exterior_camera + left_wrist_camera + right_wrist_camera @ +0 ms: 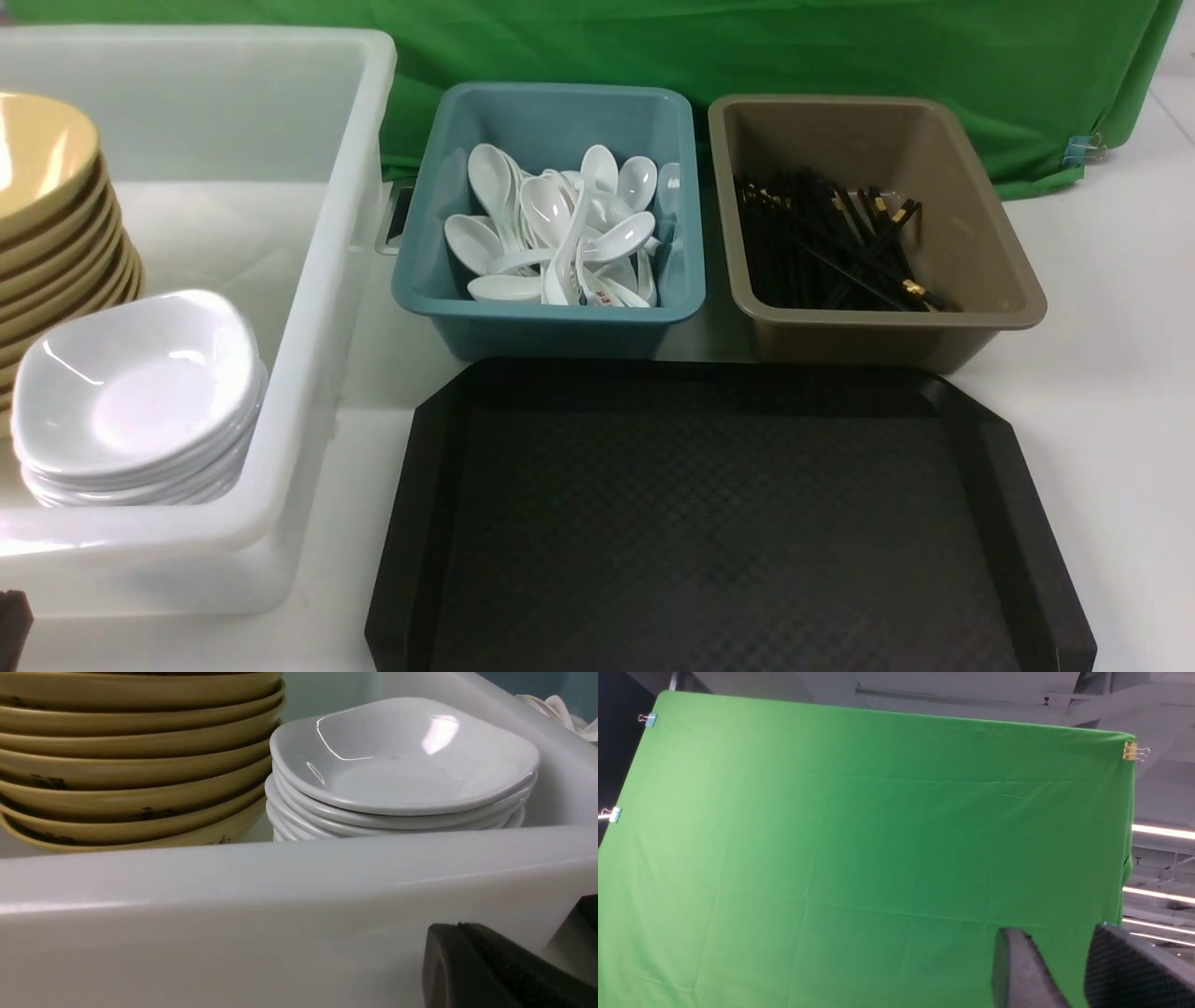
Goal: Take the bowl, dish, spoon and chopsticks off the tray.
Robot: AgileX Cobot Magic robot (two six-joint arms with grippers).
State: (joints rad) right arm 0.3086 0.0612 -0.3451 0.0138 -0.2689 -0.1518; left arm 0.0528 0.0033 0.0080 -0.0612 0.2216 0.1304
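the tray (728,523) lies flat on the white table (1111,373) at the near centre of the front view, its diamond-pattern surface bare. just behind it stand two bins side by side: a teal bin (551,317) heaped with white spoons (560,233), and to its right a brown bin (980,308) holding the black chopsticks (831,247) with their gold bands. to the left of the tray sits a large white tub (308,308). inside it a stack of mustard-yellow bowls (47,187) stands next to a stack of white squarish dishes (140,392); the two stacks are touching or nearly so.

the left gripper (509,970) shows only one dark padded finger in the left wrist view, low outside the tub's near wall, holding nothing; it is shut. the right gripper (1073,970) points up at a green cloth backdrop (878,835), its two fingers (1022,970) separated by a clear gap and empty.
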